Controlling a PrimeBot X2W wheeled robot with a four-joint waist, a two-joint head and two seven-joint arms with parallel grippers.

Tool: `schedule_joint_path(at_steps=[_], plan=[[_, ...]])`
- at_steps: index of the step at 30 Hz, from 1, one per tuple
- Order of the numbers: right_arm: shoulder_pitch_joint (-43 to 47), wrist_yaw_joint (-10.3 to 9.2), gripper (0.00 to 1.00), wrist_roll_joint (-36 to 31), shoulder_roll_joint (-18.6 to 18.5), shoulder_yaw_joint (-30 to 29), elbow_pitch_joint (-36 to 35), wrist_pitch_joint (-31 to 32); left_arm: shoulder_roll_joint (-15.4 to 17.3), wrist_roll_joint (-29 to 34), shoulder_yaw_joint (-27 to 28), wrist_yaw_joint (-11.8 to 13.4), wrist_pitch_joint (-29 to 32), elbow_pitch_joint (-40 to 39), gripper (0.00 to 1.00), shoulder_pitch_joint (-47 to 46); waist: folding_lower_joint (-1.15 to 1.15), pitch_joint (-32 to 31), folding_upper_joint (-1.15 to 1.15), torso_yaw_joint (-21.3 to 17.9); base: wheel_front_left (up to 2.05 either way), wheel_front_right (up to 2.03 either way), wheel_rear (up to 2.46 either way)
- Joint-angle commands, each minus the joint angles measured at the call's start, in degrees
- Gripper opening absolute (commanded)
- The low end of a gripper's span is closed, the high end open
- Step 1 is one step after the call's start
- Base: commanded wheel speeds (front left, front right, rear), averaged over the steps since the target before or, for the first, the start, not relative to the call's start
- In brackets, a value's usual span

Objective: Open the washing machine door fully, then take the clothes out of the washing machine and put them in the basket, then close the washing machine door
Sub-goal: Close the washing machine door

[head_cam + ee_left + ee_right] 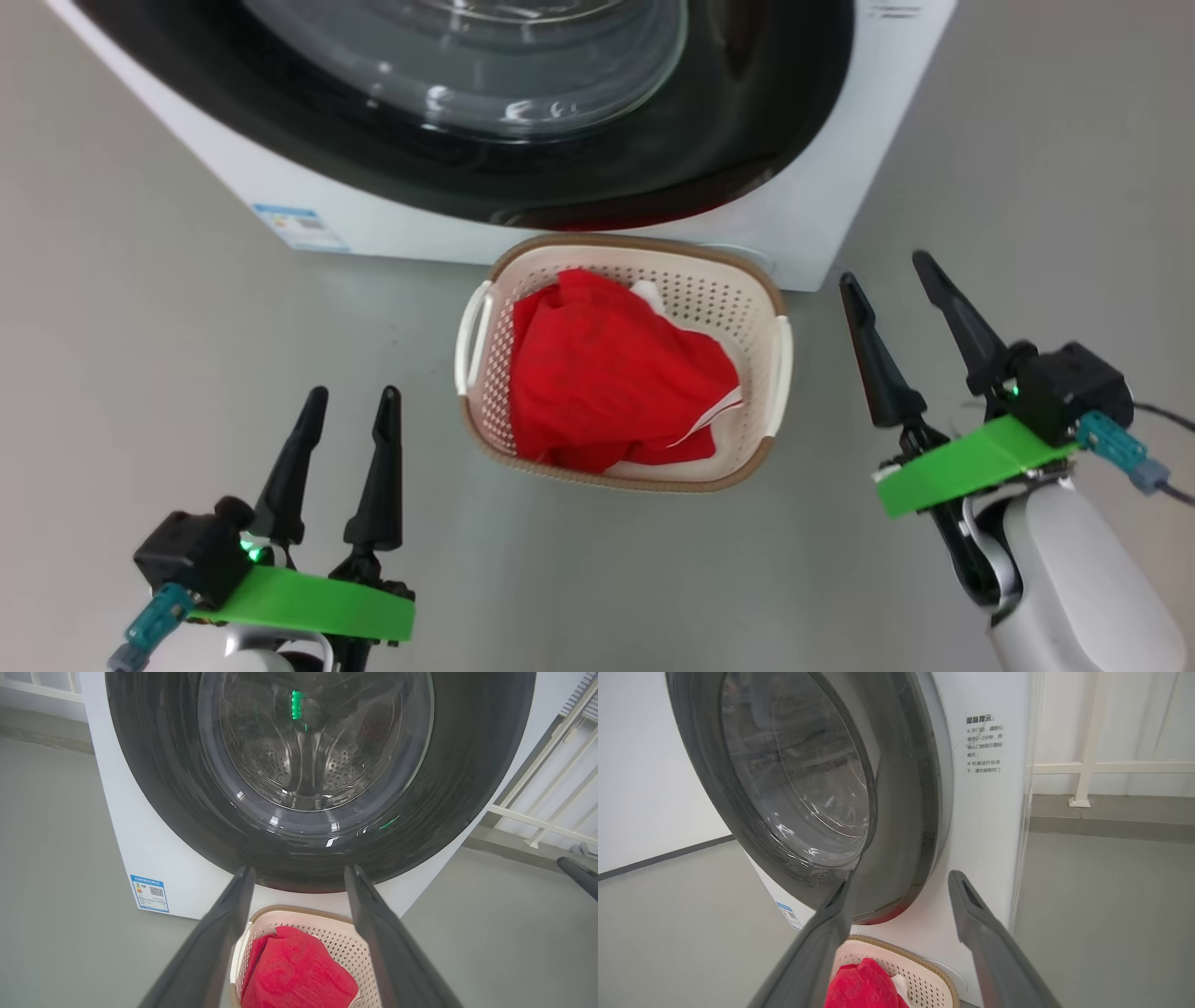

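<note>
Clothes (pixel 607 373) lay in the basket (pixel 709 289) before the shut washing machine door (pixel 653 177), while the left gripper (pixel 355 397) and right gripper (pixel 885 271) gaped empty.

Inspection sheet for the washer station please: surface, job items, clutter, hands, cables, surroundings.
Surface: smooth grey floor.
Job's things: washing machine door looks shut against the washing machine; red clothes piled in the basket, which stands on the floor before the machine.
Clutter: nothing seen.
Hands: left hand open, empty; right hand open, empty; they flank the basket.
Cables: dark cable leaves the right wrist.
Surroundings: blue label on the machine; white railing beyond.
</note>
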Motion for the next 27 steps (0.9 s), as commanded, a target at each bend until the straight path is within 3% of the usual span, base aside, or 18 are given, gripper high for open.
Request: schedule_joint_path(at_steps=[1,27], plan=[[1.52,-0.06,1.00,0.52,0.76,0.44,-1.78,-0.36,1.19,0.46,1.91,-0.32,-0.69,-1.41,1.00,1.05,0.00,-1.63,0.00,-2.04,0.00,0.00,0.00],[16.63,-0.06,1.00,0.40,2.23,-9.70,-4.03,-0.36,5.55,0.23,4.81,-0.32,-0.69,-3.95,1.00,6.56,0.00,-8.28,0.00,-12.23,0.00,0.00,0.00]])
